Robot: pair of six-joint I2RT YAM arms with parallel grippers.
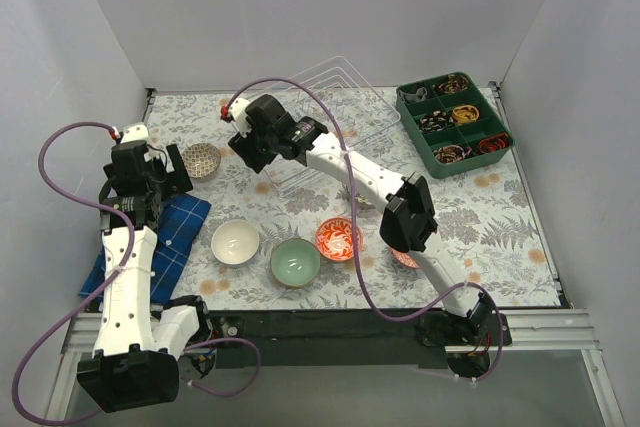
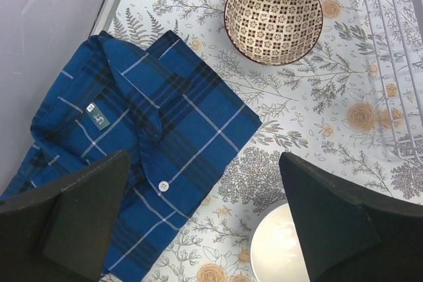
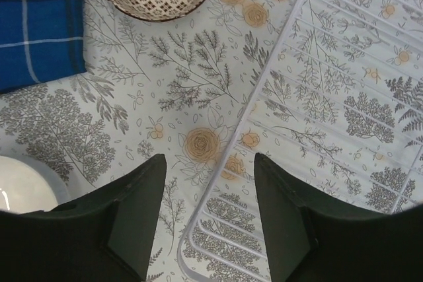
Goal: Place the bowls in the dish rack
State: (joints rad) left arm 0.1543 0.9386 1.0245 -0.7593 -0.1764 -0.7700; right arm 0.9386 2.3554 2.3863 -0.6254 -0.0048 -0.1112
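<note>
Left wrist camera first: my left gripper (image 2: 203, 179) hangs with its blunt matte-black fingers (image 2: 73, 222) spread wide, nothing between them. Below the gap lies the pale tablecloth printed with grey ferns and orange roses (image 2: 297, 117). Under one finger sits a folded blue plaid cotton shirt (image 2: 152, 123) with a white button. Under the other shows the glossy rim of a plain white round ceramic bowl (image 2: 274, 249). Farther out stands a round bowl with a dark red lattice pattern on cream (image 2: 273, 14), upright and apart from the shirt.

My right gripper (image 3: 210, 170) is only partly open and empty, poised over the rounded corner of the rectangular dish rack of thin pale wire (image 3: 330, 97), whose ribs lie flat on the cloth.

From above, a smooth mint green bowl (image 1: 296, 260) and an orange-red patterned bowl (image 1: 339, 238) sit just beside each other near the white one, all outside the rack. A pinkish-red bowl (image 1: 405, 259) peeks from under my right arm (image 1: 408, 212). A dark green compartmented plastic tray (image 1: 455, 124) sits at the far right corner.
</note>
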